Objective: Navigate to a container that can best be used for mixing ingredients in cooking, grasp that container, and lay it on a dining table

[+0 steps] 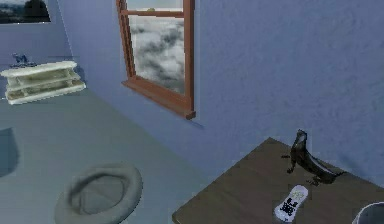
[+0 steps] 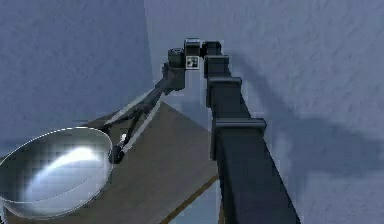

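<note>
Arm side view gripper, bowl, forward view window

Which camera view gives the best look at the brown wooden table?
The forward view: the table shows its corner and top, with a dark figurine and a white remote on it. The arm side view shows a brown tabletop, probably the same one, partly behind a metal bowl and the arm.
</note>
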Robot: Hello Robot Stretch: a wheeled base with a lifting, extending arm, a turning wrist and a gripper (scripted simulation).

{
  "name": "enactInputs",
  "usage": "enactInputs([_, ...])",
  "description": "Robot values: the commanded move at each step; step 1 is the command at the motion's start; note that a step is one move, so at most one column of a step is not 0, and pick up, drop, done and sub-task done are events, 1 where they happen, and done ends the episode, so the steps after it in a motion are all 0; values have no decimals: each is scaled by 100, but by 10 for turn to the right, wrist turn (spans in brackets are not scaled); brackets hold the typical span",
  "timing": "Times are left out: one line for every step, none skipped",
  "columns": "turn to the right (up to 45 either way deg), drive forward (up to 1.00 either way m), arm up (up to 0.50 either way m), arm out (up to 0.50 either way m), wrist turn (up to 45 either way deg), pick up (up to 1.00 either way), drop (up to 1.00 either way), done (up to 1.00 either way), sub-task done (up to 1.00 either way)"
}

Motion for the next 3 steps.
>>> enactInputs([0, 0, 0, 0, 390, 0, 0, 0, 0])
enactInputs([0, 0, -4, 0, 0, 0, 0, 0, 0])
enactInputs([0, 0, -32, 0, 0, 0, 0, 0, 0])
